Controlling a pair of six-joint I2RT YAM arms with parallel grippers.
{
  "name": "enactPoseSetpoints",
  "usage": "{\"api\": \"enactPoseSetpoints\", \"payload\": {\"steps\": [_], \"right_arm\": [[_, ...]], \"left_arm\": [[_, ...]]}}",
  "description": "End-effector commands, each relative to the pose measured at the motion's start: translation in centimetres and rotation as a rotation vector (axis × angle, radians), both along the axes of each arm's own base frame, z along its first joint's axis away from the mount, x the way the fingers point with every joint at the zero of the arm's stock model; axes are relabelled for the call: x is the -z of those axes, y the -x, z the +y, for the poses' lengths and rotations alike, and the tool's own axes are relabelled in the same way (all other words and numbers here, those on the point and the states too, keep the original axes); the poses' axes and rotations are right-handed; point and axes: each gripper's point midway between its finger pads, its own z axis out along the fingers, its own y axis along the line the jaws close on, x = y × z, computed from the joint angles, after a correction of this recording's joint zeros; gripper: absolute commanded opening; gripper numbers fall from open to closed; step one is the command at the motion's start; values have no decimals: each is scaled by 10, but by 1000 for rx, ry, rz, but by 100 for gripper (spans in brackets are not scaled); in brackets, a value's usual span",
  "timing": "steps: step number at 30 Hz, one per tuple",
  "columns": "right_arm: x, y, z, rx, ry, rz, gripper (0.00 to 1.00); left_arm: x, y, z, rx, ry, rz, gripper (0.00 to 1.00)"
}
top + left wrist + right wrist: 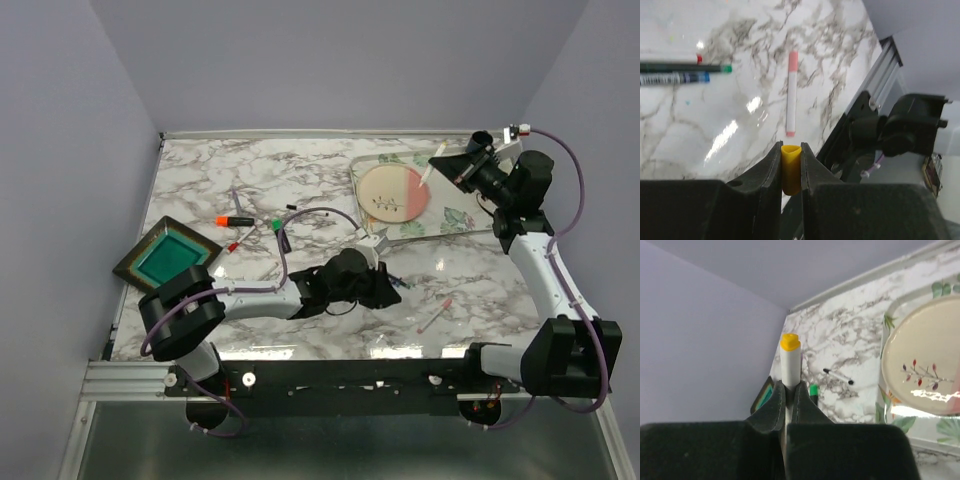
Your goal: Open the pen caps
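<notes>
- Top view: the left gripper [390,284] sits low over the middle of the marble table [300,170]. The right gripper [443,162] is raised at the far right, above a leaf-patterned tray [450,222]. The two stand well apart. I read this as a cap and its pen body pulled clear of each other.
- Top view: a white pen [431,170] slants out of the right gripper's jaws. Well to the left of the left gripper lies an orange-capped marker [235,219], its cap on.
- Left wrist view: the jaws are clenched on a yellow cap [791,172], pinched by its sides, with its hollow mouth facing forward past the fingertips. Just ahead of the fingertips and apart from them, a pink pen [791,92] lies on the marble — it looks capped, so probably work left to do.
- Right wrist view: the jaws are clamped on the white pen's barrel, which stands out beyond the fingertips and ends in a yellow tip. I cannot tell whether that tip is a nib or an end plug. Gripping the barrel leaves the end exposed. A cream plate [920,365] lies to the right of the fingers, further off.
</notes>
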Motion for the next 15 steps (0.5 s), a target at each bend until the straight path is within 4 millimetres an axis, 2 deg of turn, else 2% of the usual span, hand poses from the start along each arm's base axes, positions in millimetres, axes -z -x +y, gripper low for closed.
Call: {"api": "enactPoseSetpoints", "payload": {"steps": [1,2,3,4,5,6,7,8,9,10,11,12,14,15], "right_arm": [[-21,-20,-16,96,33,-87,1],[-17,-14,-13,68,58,-91,1],[-7,-8,-10,38,92,-89,1],[3,-3,-10,-7,204,-143,1],[18,11,-2,-103,264,-134,1],[26,22,3,-175,330,-170,1],[39,29,4,-262,466,-258,1],[67,52,11,-367,488,-161,1],[85,57,12,-426,545,-134,1],[93,58,9,-489,659,-188,1],[118,73,7,-546,688,-78,1],[129,79,11,-593,716,-61,1],[157,86,12,-653,776,-12,1],[164,89,14,-672,796,-1,1]], "left_arm": [[-2,21,19,23,34,21,0],[-2,22,24,13,36,18,0],[-11,18,33,-27,50,-5,0],[2,20,47,-54,18,-3,0],[3,17,58,-92,5,-17,0],[12,9,75,-167,-49,-32,0],[8,7,94,-218,-57,-58,0],[10,3,107,-263,-82,-72,0],[20,3,124,-302,-136,-70,0],[17,-3,142,-372,-142,-100,0],[19,-5,152,-402,-162,-102,0],[27,-5,167,-435,-211,-94,0],[30,-11,191,-517,-254,-110,0],[37,-9,207,-544,-303,-104,0]]}}
